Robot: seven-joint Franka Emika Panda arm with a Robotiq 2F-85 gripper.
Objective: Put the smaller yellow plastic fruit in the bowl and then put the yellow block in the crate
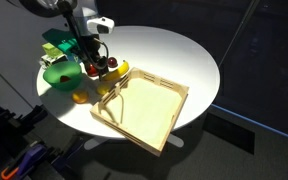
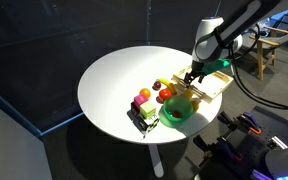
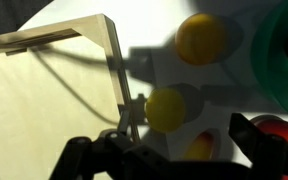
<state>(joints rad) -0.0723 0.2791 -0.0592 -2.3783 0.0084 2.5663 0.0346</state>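
In the wrist view a small round yellow fruit (image 3: 166, 108) lies on the white table just ahead of my open, empty gripper (image 3: 177, 131), between its dark fingers. A larger yellow fruit (image 3: 201, 38) lies farther off. The green bowl (image 3: 284, 50) is at the right edge and the wooden crate (image 3: 44, 100) is on the left. In both exterior views the gripper (image 1: 94, 65) (image 2: 191, 76) hangs low over the fruit cluster, between the bowl (image 1: 59, 73) (image 2: 177, 111) and the crate (image 1: 144, 108) (image 2: 210, 86). A yellow piece (image 1: 81, 97) lies in front of the bowl; I cannot tell whether it is the block.
A red fruit (image 3: 276, 128) and an orange-yellow piece (image 3: 199, 148) lie close by the right finger. More coloured fruit (image 2: 144, 97) and a dark object (image 2: 141, 118) sit near the table's rim (image 2: 104, 70). The crate's wooden post (image 3: 119, 60) stands just left of the fingers.
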